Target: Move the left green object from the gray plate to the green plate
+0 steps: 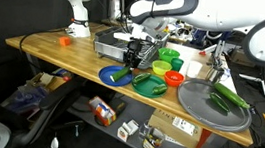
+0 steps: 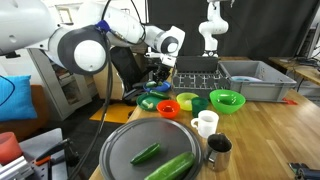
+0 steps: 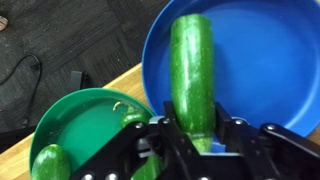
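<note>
The short green cucumber-like piece [image 2: 146,153] lies on the large dull gray round plate [image 2: 118,150] beside a longer dark green cucumber [image 2: 168,167], well apart from the claw [image 3: 197,135]. In the wrist view the claw's jaws stand on either side of the near end of another long green cucumber [image 3: 192,65] held tilted up over the round blue plate [image 3: 270,60]. The dark green round plate [image 3: 85,125] lies just beside it on the wooden table [image 1: 55,50].

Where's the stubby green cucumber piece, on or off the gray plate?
On: the stubby green piece lies on the gray plate beside a longer cucumber.
</note>
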Robot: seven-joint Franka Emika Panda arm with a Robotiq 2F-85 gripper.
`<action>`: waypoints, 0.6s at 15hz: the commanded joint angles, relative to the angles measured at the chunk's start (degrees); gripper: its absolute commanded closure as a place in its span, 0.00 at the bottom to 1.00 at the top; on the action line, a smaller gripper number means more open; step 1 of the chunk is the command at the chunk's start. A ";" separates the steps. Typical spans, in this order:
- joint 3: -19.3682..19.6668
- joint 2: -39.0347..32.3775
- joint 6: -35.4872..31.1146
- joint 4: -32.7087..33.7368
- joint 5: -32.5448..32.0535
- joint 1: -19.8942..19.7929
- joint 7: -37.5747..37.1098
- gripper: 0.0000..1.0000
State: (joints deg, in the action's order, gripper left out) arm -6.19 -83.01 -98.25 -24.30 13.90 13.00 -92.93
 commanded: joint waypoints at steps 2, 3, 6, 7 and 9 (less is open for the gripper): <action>-0.25 0.87 -1.35 -1.90 -0.22 0.38 1.17 0.35; -0.33 0.76 -1.39 -1.93 -0.16 0.49 1.35 0.30; -0.46 0.47 -2.26 -1.54 -0.07 0.76 1.64 0.04; -0.50 0.43 -3.08 -1.28 -0.01 0.81 1.83 0.01; -0.61 0.52 -5.17 -0.65 -0.13 0.99 3.53 0.00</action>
State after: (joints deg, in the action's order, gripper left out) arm -6.33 -83.20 -100.64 -24.45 13.91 14.03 -92.21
